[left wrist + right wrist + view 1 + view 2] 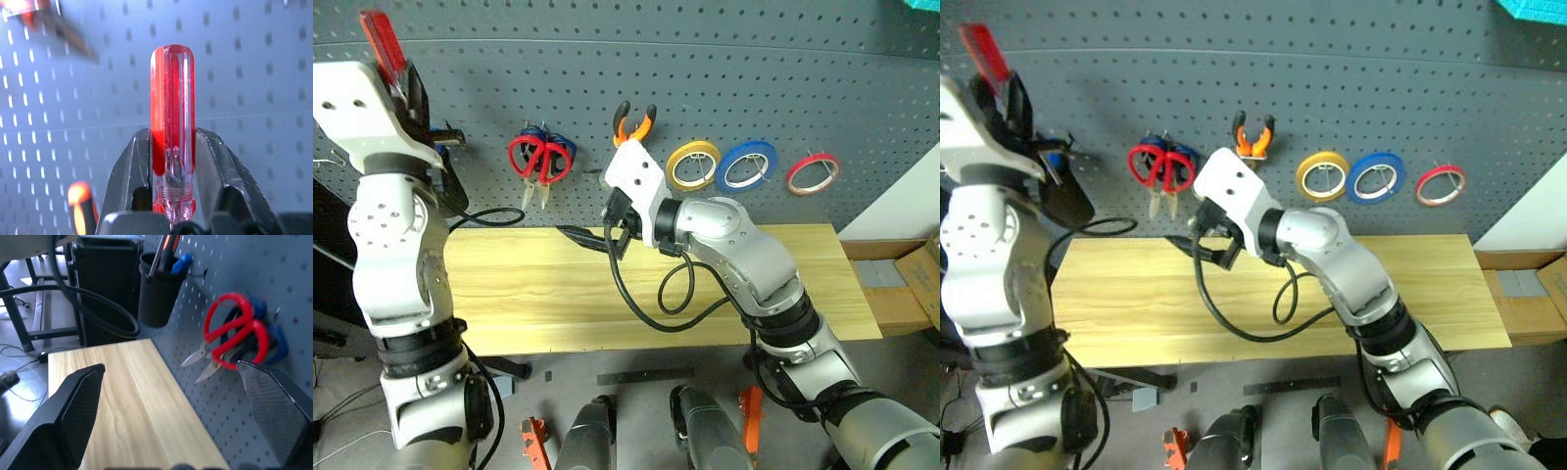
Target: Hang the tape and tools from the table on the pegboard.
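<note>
Most of the job looks done. On the pegboard [705, 59] the red-handled scissors [530, 157] hang over a blue-handled pair, the pliers [634, 124] with orange-and-black handles hang just beside them toward the rolls, and the thin red tape ring [813, 173] sits on its hook past the yellow roll [693, 164] and the blue roll [747, 164]. The table [548, 294] carries none of the task's things on the parts that show; only the robot's cables trail over it, and the right arm hides a stretch near its back edge. What seems left is the red-handled screwdriver [172, 122]: the left gripper [172, 147] clamps it low on the clear red handle, handle end up, raised high in front of the board's upper left area, above a black cup [159, 289] of tools hung there. Its shaft is hidden. The right gripper [171, 416] stands with its jaws spread wide and nothing between them, close to the board above the table's back edge, near the scissors. Judging from this, only the screwdriver needs placing, probably in or near that cup.
</note>
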